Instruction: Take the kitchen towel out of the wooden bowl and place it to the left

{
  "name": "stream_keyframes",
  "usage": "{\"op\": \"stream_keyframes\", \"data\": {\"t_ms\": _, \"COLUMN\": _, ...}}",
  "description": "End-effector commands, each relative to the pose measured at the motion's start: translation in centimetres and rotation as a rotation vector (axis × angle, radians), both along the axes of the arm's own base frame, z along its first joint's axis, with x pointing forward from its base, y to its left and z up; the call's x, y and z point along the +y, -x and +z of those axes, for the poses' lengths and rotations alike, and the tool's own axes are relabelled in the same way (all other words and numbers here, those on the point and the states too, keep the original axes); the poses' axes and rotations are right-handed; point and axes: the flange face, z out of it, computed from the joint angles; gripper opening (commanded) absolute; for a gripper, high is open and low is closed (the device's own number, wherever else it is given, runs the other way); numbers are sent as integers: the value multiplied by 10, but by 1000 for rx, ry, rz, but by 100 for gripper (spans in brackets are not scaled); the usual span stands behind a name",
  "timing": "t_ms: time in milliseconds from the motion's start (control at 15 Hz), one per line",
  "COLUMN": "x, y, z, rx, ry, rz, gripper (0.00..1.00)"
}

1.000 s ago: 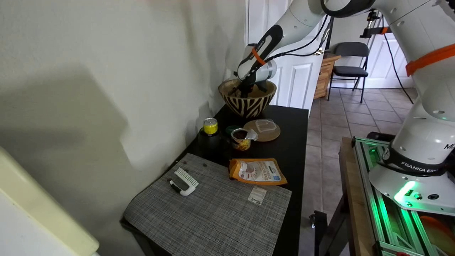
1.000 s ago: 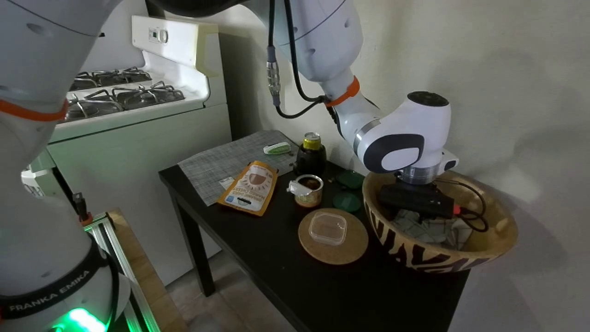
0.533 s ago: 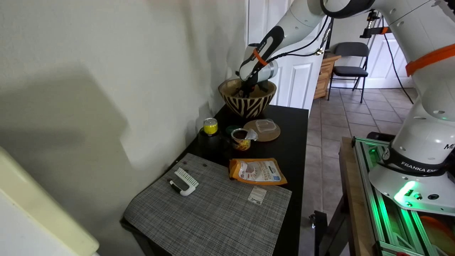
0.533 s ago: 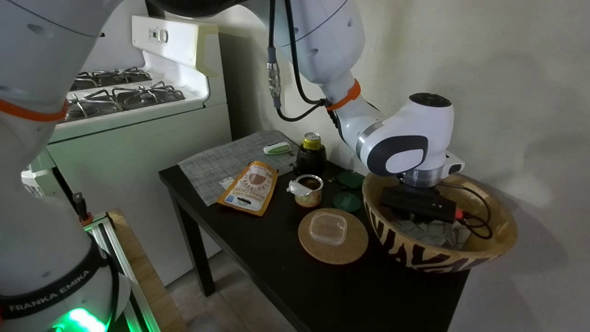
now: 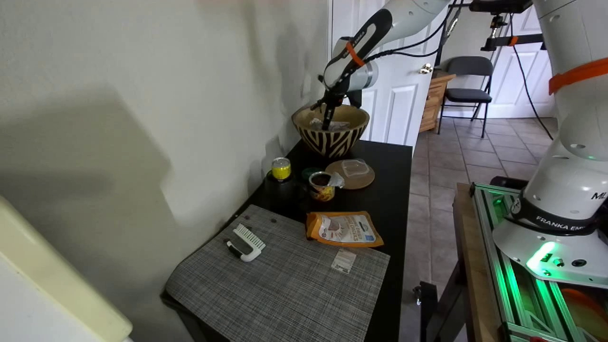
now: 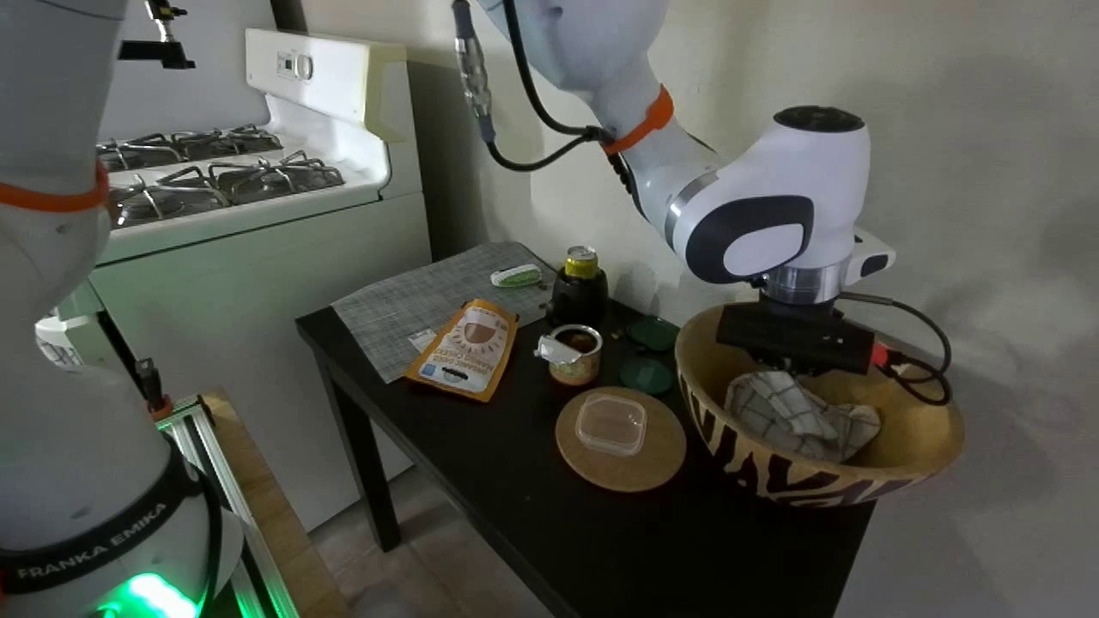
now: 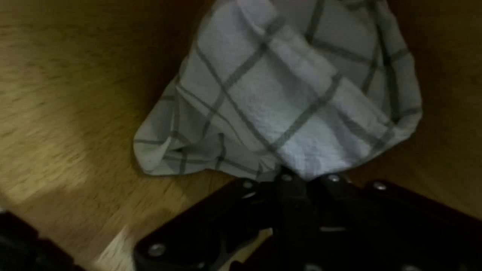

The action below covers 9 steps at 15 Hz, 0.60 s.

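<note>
Currently, the gripper (image 7: 308, 180) pinches one edge of the towel (image 7: 275, 101), its jaws nearly together. The towel is inside the bowl (image 6: 777, 481). The bowl stands on the table (image 6: 687, 549), just beside the board (image 6: 631, 477).

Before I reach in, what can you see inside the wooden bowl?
Inside the wooden bowl is a crumpled kitchen towel, pale with grey lines; the claw is at the towel's edge. Whatever may lie beneath the towel is covered and cannot be seen.
</note>
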Motion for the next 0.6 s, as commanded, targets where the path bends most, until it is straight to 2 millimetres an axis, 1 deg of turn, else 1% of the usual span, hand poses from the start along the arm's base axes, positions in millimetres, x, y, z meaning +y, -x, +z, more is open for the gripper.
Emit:
{"op": "stream_keyframes", "data": {"t_ms": 0, "x": 6, "y": 46, "z": 57, "rx": -63, "ry": -61, "rz": -12, "gripper": 2}}
{"op": "stream_keyframes", "data": {"t_ms": 133, "x": 7, "y": 70, "z": 90, "rx": -116, "ry": -81, "rz": -34, "gripper": 2}}
{"op": "stream_keyframes", "data": {"t_ms": 267, "x": 14, "y": 94, "z": 119, "rx": -178, "ry": -94, "rz": -57, "gripper": 2}}
{"op": "stream_keyframes", "data": {"t_ms": 400, "x": 35, "y": 116, "z": 142, "rx": -231, "ry": -111, "rz": -52, "gripper": 2}}
{"op": "stream_keyframes", "data": {"t_ms": 467, "x": 47, "y": 125, "z": 153, "rx": -257, "ry": -121, "rz": -41, "gripper": 2}}
{"op": "stream_keyframes", "data": {"t_ms": 533, "x": 64, "y": 132, "z": 160, "rx": -281, "ry": -132, "rz": -16, "gripper": 2}}
